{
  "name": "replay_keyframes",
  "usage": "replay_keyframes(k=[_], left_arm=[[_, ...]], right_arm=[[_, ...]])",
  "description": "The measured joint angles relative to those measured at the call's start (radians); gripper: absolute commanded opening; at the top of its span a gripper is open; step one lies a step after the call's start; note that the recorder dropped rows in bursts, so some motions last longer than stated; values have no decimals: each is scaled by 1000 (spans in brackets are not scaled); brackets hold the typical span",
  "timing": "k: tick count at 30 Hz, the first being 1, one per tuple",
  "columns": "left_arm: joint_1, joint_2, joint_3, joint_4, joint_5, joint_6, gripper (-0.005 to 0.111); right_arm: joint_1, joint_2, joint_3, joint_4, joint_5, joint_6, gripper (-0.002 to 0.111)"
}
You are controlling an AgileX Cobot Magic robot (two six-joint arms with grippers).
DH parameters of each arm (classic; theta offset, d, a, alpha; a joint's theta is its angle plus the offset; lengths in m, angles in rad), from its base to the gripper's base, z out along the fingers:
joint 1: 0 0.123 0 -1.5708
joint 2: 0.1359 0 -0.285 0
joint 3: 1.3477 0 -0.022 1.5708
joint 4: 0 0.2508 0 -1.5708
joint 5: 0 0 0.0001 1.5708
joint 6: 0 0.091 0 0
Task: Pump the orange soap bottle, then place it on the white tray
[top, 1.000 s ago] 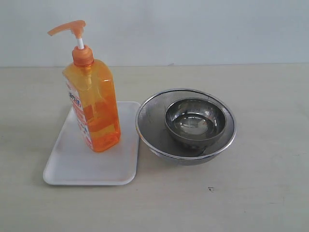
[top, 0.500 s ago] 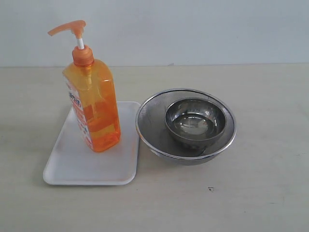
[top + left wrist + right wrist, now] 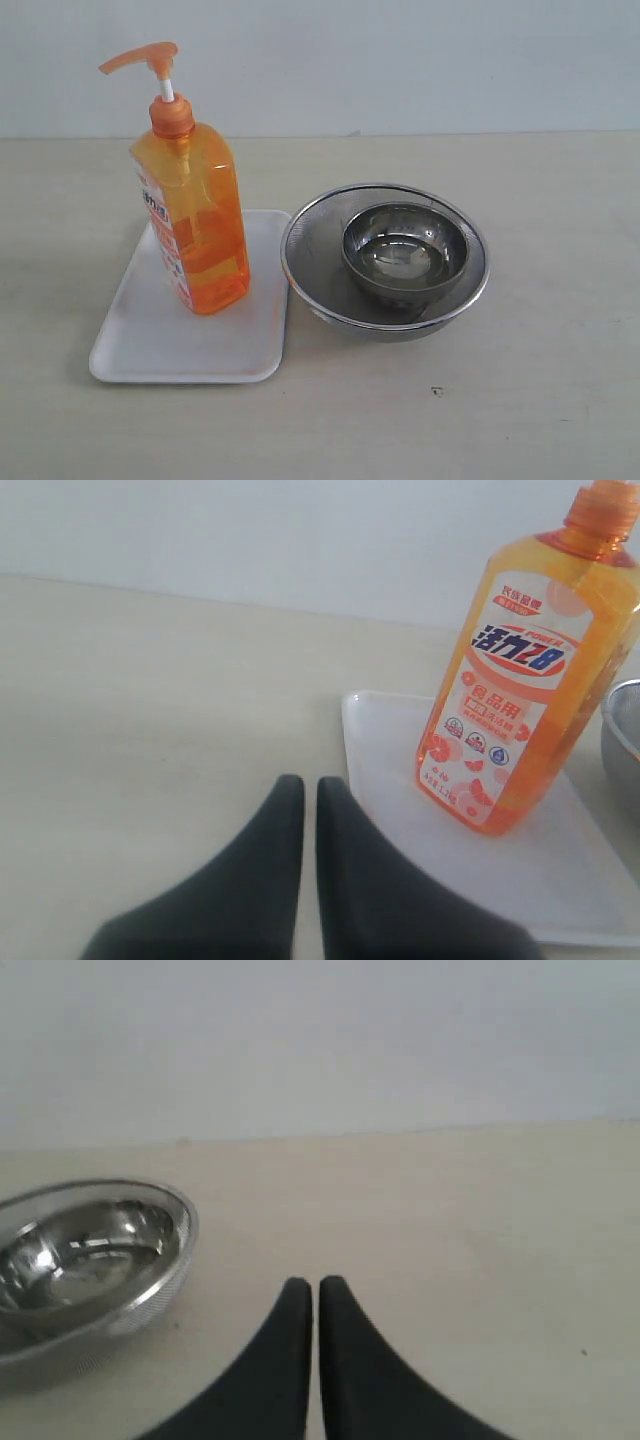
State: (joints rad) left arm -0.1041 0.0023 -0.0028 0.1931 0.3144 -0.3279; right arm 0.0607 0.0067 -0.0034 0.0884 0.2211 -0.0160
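Left wrist view: orange soap bottle [image 3: 515, 680] stands apart from closed left claw [image 3: 309, 783].

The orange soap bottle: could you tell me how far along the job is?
Done: the orange soap bottle stands upright on the white tray. In hand: nothing; the left gripper and right gripper are shut, empty, apart from it. Left: nothing visible, though whether it was pumped cannot be told.
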Motion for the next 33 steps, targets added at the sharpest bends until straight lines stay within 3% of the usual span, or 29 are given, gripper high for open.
replay_keyframes(k=[6,33], left_arm=[[0,0,0,0,0,0,5],[0,0,0,0,0,0,5]], right_arm=[[0,0,4,-146,112,133,0],[8,-2,4,-159,140,148,0]])
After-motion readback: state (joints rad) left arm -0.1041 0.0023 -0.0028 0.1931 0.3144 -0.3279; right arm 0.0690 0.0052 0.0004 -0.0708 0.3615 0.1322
